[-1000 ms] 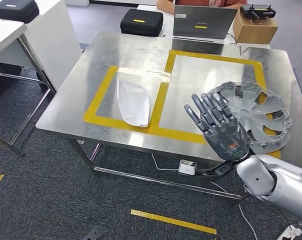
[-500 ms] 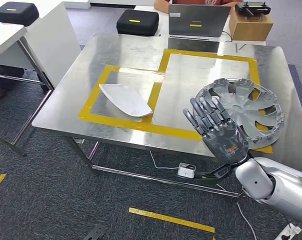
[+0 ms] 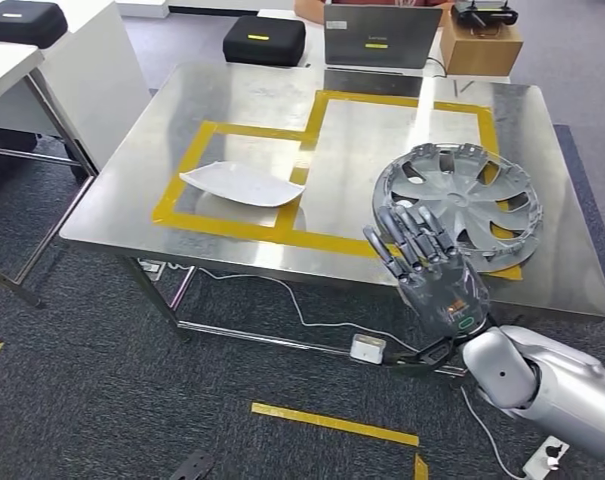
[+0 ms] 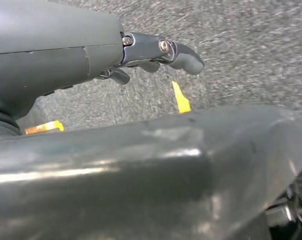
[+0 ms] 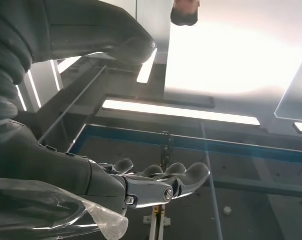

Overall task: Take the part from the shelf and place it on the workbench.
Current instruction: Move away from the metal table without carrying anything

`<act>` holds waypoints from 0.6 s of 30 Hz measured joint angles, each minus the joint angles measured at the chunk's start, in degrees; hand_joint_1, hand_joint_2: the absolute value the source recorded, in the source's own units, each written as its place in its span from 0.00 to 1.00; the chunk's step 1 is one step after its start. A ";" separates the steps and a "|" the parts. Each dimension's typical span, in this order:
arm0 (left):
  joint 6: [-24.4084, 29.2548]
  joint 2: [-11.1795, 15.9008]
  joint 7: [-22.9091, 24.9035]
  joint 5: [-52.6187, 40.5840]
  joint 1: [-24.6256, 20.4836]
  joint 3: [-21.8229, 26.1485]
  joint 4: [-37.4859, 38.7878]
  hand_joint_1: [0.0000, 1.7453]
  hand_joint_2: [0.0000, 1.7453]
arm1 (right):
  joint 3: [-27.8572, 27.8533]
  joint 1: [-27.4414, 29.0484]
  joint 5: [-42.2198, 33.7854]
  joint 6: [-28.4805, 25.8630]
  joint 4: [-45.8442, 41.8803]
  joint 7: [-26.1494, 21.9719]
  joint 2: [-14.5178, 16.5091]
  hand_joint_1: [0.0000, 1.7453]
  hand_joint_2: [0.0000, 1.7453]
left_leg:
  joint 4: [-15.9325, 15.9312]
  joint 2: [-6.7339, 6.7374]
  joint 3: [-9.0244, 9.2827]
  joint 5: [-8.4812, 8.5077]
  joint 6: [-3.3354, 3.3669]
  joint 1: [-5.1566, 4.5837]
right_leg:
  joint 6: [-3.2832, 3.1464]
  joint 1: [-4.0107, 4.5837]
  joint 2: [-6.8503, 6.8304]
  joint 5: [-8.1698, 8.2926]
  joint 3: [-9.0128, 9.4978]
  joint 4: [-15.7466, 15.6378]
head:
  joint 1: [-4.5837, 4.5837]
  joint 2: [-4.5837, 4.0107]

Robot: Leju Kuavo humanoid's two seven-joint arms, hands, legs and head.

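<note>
Grey, spoked plastic wheel cover [image 3: 457,201], one, lies flat on the steel workbench [image 3: 231,110] at centre right, partly over yellow tape. One white curved panel [image 3: 241,184] lies centre left. Right hand [image 3: 431,272] released, fingers spread; left hand [image 4: 55,55] holds nothing, fingers loosely extended.

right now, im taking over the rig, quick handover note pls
Right hand: open, fingers spread, holding nothing, in front of the workbench's near edge.
Left hand: holds nothing, hanging over the carpet.
Grey wheel cover lies flat on the steel workbench, partly over the yellow tape frame. White part lies in the smaller taped square.
Done: wheel cover looks placed.
Left: likely pull the arm clear.
</note>
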 joint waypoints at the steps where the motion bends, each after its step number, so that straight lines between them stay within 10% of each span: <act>1: 0.04 -0.08 -0.10 0.03 0.03 0.00 0.00 0.00 0.00 | -1.06 1.39 -0.01 0.06 0.00 0.00 0.02 0.00 1.00 | -0.43 0.13 -0.27 0.73 0.02 0.15 | 0.26 0.00 -0.05 -0.68 -0.44 0.35 | 0.04 0.00; 5: 0.46 -0.36 -0.93 0.48 0.38 0.01 0.00 0.00 0.00 | -7.47 9.52 -0.02 0.50 0.04 0.01 0.28 0.00 1.00 | -1.09 0.39 -2.92 3.52 0.23 0.54 | 1.55 -0.43 -0.23 -9.77 -3.66 11.05 | 0.19 0.00; 7: 0.80 -0.51 -1.32 0.71 0.89 0.02 0.00 0.00 0.00 | -11.60 14.83 -0.02 0.70 0.18 0.02 0.55 0.00 1.00 | -0.95 0.42 -4.62 4.67 0.02 0.56 | 2.10 -0.80 -0.29 -10.18 -3.67 15.35 | 0.19 0.00; 10: 1.01 -0.57 -1.73 0.95 1.34 0.03 0.00 0.00 0.00 | -17.24 21.16 0.00 0.82 0.48 0.02 1.29 0.00 1.00 | -0.44 0.56 -6.85 6.03 -0.63 0.57 | 2.57 -1.36 -0.78 -6.54 3.19 7.85 | 0.17 0.00; 13: 1.14 -0.58 -1.89 1.41 1.46 0.08 0.00 0.00 0.00 | -23.84 28.10 0.01 1.13 0.86 -0.17 3.28 0.00 1.00 | 0.11 0.56 -7.82 7.15 -1.50 0.51 | 1.90 -1.06 -1.14 -7.77 9.80 -1.80 | 0.07 0.00; 16: 1.76 -0.79 -2.15 2.19 2.16 0.42 0.02 0.00 0.00 | -33.55 37.86 -0.55 0.63 2.30 -3.52 7.67 0.00 1.00 | 0.64 0.41 -8.24 6.93 -2.40 0.95 | 0.12 -0.70 -1.48 -6.99 9.33 -2.69 | 0.04 0.00; 18: 2.62 -1.01 -2.34 2.80 2.79 0.79 0.05 0.00 0.00 | -41.87 44.01 -2.87 -0.89 4.90 -8.08 11.46 0.00 1.00 | 4.29 0.30 -9.35 2.40 -3.05 1.16 | -1.11 -0.78 -1.73 -5.93 8.14 -2.90 | -0.21 0.00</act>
